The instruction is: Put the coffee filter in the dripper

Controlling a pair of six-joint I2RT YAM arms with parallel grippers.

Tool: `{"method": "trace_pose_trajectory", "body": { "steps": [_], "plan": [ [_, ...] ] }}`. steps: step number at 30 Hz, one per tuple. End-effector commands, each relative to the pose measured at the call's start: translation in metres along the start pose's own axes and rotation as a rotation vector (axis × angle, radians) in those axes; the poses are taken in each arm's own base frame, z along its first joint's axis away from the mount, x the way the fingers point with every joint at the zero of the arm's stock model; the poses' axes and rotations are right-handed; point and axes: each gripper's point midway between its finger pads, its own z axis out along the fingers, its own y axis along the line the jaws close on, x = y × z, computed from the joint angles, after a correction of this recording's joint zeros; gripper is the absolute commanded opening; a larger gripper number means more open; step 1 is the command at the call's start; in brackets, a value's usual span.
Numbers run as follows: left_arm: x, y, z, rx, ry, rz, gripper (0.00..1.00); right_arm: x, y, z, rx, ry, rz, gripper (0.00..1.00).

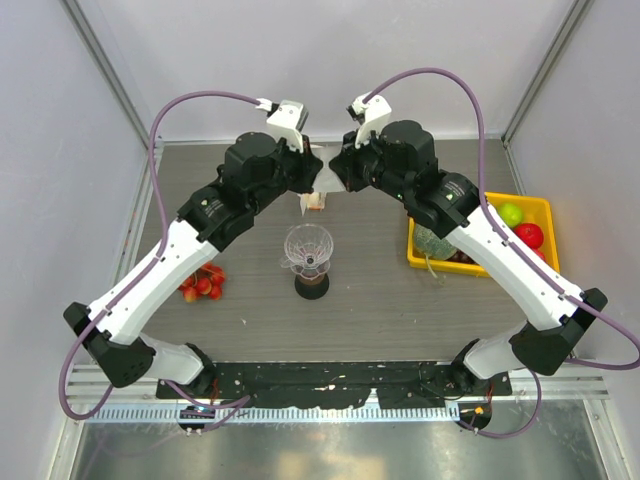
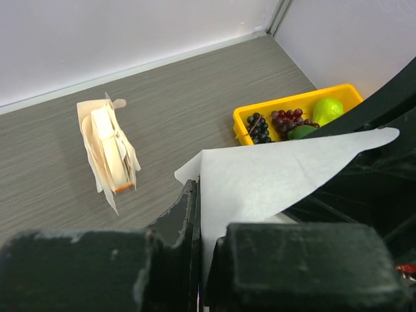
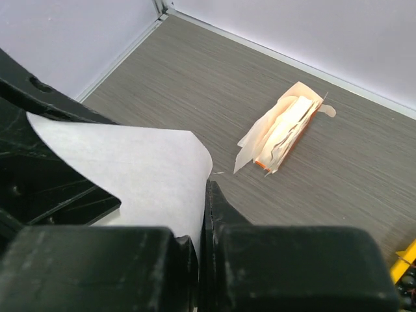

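The coffee filter [image 1: 326, 178], a thin white paper sheet, is held in the air at the back middle of the table, pinched from both sides. My left gripper [image 1: 316, 172] is shut on one edge of the coffee filter [image 2: 279, 175]. My right gripper [image 1: 338, 172] is shut on the other edge of the coffee filter [image 3: 130, 162]. The dripper [image 1: 308, 247], a clear ribbed funnel, sits on a dark brown cup [image 1: 312, 286] at the table's middle, nearer than both grippers.
The beige packet with orange marks [image 1: 315, 203] lies below the grippers; it also shows in the left wrist view [image 2: 107, 149] and the right wrist view [image 3: 283, 133]. A yellow tray [image 1: 540, 203] of fruit stands right. Strawberries [image 1: 203, 283] lie left.
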Motion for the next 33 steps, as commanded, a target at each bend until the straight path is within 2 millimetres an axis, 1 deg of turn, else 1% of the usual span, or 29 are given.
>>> {"method": "trace_pose_trajectory", "body": {
  "steps": [1,2,4,9,10,13,16,22,24,26,27,28,31,32,33],
  "plan": [
    [-0.02,0.005,-0.019,-0.023,-0.072,0.004,0.1,-0.027,-0.009,-0.017,0.059,-0.092,-0.011,0.05],
    [-0.021,0.006,-0.021,-0.028,-0.075,0.008,0.13,-0.026,-0.011,-0.017,0.068,-0.092,-0.009,0.05],
    [-0.019,0.008,-0.02,-0.034,-0.068,0.017,0.14,-0.025,-0.01,-0.016,0.066,-0.089,-0.006,0.05],
    [-0.021,0.012,-0.02,-0.062,-0.073,0.022,0.07,-0.023,-0.012,-0.016,0.079,-0.085,-0.008,0.05],
    [-0.021,0.014,-0.021,-0.069,-0.074,0.022,0.04,-0.023,-0.013,-0.017,0.082,-0.085,-0.008,0.05],
    [-0.02,0.014,-0.02,-0.07,-0.071,0.029,0.0,-0.023,-0.014,-0.018,0.088,-0.086,-0.009,0.05],
    [-0.022,0.016,-0.02,-0.083,-0.077,0.034,0.0,-0.023,-0.015,-0.019,0.091,-0.086,-0.015,0.05],
    [-0.025,0.025,-0.022,-0.123,-0.09,0.056,0.0,-0.022,-0.024,-0.02,0.137,-0.081,-0.029,0.05],
    [-0.025,0.023,-0.022,-0.114,-0.092,0.062,0.0,-0.022,-0.024,-0.019,0.137,-0.082,-0.024,0.05],
    [-0.025,0.017,-0.022,-0.078,-0.091,0.066,0.0,-0.022,-0.021,-0.017,0.123,-0.08,-0.019,0.05],
    [-0.023,0.015,-0.021,-0.067,-0.086,0.067,0.03,-0.021,-0.018,-0.016,0.108,-0.078,-0.016,0.05],
    [-0.022,0.013,-0.02,-0.06,-0.08,0.067,0.11,-0.022,-0.015,-0.016,0.09,-0.078,-0.016,0.05],
    [-0.02,0.012,-0.018,-0.058,-0.074,0.054,0.29,-0.024,-0.01,-0.016,0.07,-0.082,-0.009,0.05],
    [-0.02,0.012,-0.017,-0.059,-0.074,0.053,0.33,-0.023,-0.01,-0.015,0.07,-0.082,-0.009,0.05],
    [-0.019,0.013,-0.016,-0.066,-0.073,0.049,0.34,-0.024,-0.009,-0.015,0.068,-0.083,-0.003,0.05]
  ]
}}
